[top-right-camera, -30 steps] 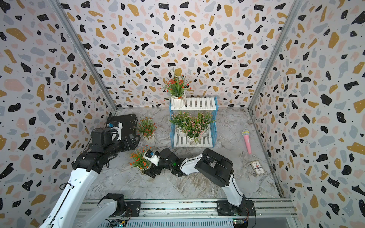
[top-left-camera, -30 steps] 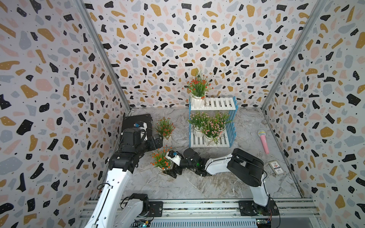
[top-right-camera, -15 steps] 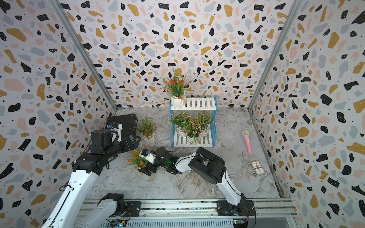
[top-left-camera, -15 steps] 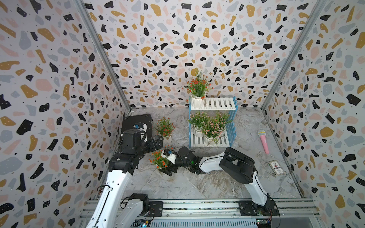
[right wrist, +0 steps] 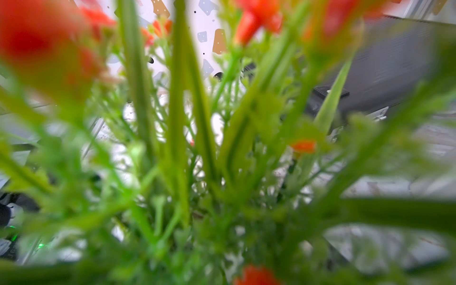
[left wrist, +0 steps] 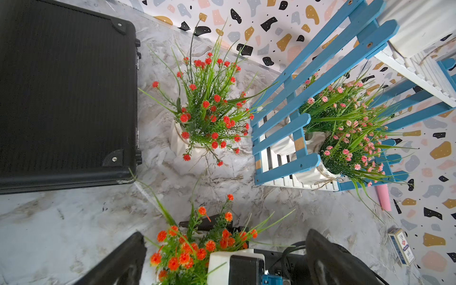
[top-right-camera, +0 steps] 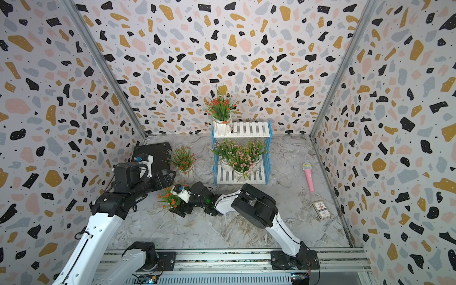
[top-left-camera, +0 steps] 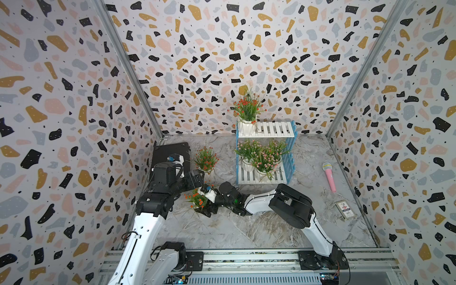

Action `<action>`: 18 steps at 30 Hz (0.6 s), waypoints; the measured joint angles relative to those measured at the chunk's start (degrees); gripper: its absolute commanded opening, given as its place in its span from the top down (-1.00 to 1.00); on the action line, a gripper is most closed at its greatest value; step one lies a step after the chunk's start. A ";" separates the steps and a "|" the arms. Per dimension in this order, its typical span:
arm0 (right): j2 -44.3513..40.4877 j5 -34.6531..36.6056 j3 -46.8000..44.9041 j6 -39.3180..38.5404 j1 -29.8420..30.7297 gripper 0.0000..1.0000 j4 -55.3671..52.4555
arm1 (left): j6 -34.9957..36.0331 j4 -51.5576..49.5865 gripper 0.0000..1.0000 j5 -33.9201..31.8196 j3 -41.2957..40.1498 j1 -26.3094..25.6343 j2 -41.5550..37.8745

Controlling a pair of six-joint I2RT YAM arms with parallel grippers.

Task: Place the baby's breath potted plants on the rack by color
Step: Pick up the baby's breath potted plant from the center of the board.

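Note:
A red-orange baby's breath plant (top-left-camera: 197,200) stands on the floor in front of the rack (top-left-camera: 266,129). My right gripper (top-left-camera: 201,206) reaches in from the right and is open, with a finger (left wrist: 204,223) on either side of the pot. Foliage fills the right wrist view and hides its jaws there. My left gripper (top-left-camera: 197,176) hovers open just behind and above that plant, holding nothing. A second red plant (top-left-camera: 206,159) stands by the black case. A third red plant (top-left-camera: 248,108) sits on the top shelf's left end. Pink plants (top-left-camera: 265,160) crowd the lower shelf.
A flat black case (top-left-camera: 171,153) lies at the back left, beside my left arm. A pink toy microphone (top-left-camera: 329,176) and a small card box (top-left-camera: 345,209) lie at the right. Patterned walls close in three sides.
My right arm has pushed left, sliding its gripper in around the front red-orange plant, which shifted slightly left. The left arm has barely moved.

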 measured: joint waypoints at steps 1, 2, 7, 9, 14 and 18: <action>-0.04 0.31 -0.33 0.02 0.00 -0.55 0.42 | -0.11 0.02 -0.98 0.02 -0.02 0.00 0.00; -0.22 0.63 -0.92 0.09 0.00 -0.52 1.11 | -0.15 0.02 -0.98 0.02 -0.02 0.00 -0.02; -4.50 2.38 -7.26 0.17 -0.02 -0.46 2.29 | -0.33 0.07 -0.98 0.11 -0.04 0.00 -0.28; -7.41 3.32 -10.82 0.22 -0.02 -0.46 1.95 | -0.37 0.09 -0.98 0.20 -0.04 0.00 -0.46; -17.64 5.46 -19.93 1.09 -0.02 -0.48 -0.09 | -0.50 0.09 -0.98 0.31 -0.07 0.00 -0.61; -29.09 8.24 -23.78 1.27 -0.02 -0.50 -6.75 | -0.55 0.11 -0.98 0.44 -0.07 0.00 -0.61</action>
